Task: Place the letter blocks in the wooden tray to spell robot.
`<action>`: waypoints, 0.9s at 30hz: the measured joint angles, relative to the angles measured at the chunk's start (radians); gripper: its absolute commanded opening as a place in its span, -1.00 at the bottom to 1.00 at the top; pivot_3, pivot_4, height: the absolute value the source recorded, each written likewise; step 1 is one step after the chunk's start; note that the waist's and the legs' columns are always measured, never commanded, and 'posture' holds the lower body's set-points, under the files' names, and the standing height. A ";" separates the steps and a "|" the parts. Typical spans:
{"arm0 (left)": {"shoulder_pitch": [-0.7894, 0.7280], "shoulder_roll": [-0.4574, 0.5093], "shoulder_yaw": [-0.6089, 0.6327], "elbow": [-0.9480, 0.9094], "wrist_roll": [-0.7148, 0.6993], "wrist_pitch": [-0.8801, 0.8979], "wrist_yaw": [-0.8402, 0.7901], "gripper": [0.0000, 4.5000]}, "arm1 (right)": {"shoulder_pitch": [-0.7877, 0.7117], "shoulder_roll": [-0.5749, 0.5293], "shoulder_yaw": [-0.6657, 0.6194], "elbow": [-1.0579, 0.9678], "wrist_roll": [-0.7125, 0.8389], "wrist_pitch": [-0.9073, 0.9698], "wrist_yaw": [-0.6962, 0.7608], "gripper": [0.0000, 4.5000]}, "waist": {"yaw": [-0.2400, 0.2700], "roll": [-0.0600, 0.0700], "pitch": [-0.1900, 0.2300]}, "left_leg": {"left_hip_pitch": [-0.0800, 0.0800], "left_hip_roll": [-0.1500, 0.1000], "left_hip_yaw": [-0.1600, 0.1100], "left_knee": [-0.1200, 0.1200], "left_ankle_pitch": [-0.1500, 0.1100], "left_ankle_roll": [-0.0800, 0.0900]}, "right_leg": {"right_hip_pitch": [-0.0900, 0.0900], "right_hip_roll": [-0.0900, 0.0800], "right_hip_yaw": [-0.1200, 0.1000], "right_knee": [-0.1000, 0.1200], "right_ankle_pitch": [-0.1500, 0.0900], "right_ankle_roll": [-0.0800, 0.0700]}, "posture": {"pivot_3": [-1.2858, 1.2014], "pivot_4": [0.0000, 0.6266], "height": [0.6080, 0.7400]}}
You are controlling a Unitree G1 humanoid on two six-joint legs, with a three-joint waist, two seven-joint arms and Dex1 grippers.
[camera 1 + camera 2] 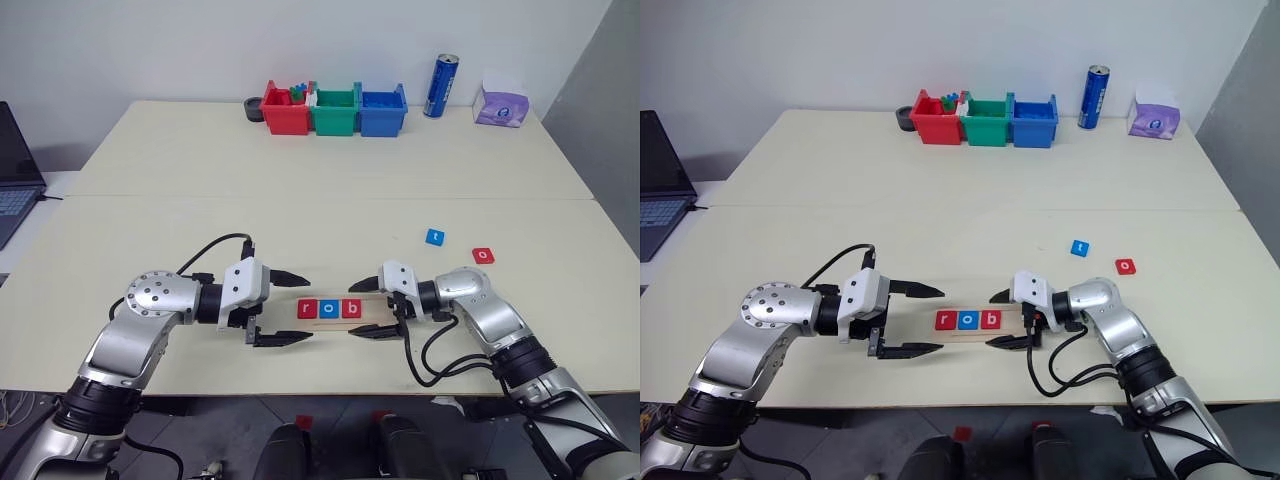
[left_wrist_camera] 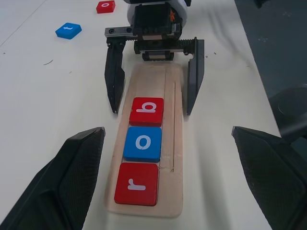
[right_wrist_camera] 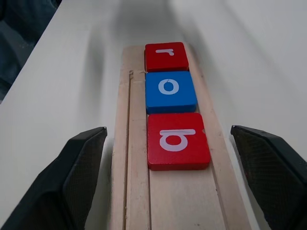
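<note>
The wooden tray (image 1: 335, 323) lies near the table's front edge. In it sit three letter blocks side by side: red r (image 1: 306, 308), blue o (image 1: 328, 309) and red b (image 1: 350, 309). The tray's right part (image 2: 153, 81) is bare. Two more letter blocks lie loose on the table to the right: blue t (image 1: 435, 237) and red o (image 1: 483, 255). My left gripper (image 1: 310, 306) is open at the tray's left end, one finger on each side of the r. My right gripper (image 1: 350, 310) is open at the right end, straddling the tray by the b and holding nothing.
Red (image 1: 286, 110), green (image 1: 335, 111) and blue (image 1: 382, 112) bins stand at the table's far edge, with a blue can (image 1: 441, 86) and a tissue pack (image 1: 501, 104) to their right. A laptop (image 1: 15, 170) sits at far left.
</note>
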 measured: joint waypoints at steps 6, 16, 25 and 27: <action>-0.002 0.000 0.000 0.004 0.000 0.000 0.001 1.00 | 0.010 -0.038 -0.070 -0.104 0.055 0.064 -0.017 0.83 | 0.001 0.000 0.000 | 0.000 0.000 0.000 0.000 0.000 0.000 | 0.000 0.000 0.000 0.000 0.000 0.000 | 0.03 -0.52 1.00; -0.002 -0.001 -0.001 0.005 0.000 0.000 0.002 1.00 | 0.096 -0.101 -0.084 -0.147 0.082 0.095 -0.013 -0.70 | 0.000 0.000 0.000 | 0.000 0.000 0.000 0.000 0.000 0.000 | 0.000 0.000 0.000 0.000 0.000 0.000 | 0.03 -0.52 1.00; -0.030 -0.050 0.001 -0.001 -0.020 0.060 0.064 1.00 | 0.098 -0.083 -0.162 -0.192 0.086 0.164 -0.183 -0.99 | 0.000 0.000 0.000 | -0.001 0.000 0.000 0.000 0.000 0.000 | 0.000 0.000 0.001 0.000 0.000 0.000 | 0.03 -0.52 1.00; -0.036 -0.060 0.001 -0.012 -0.024 0.081 0.086 1.00 | 0.100 -0.082 -0.207 -0.263 0.094 0.215 -0.253 -0.99 | 0.001 0.000 0.000 | -0.001 0.000 0.000 0.000 0.000 0.000 | 0.000 0.000 0.001 0.000 0.000 0.000 | 0.03 -0.52 1.00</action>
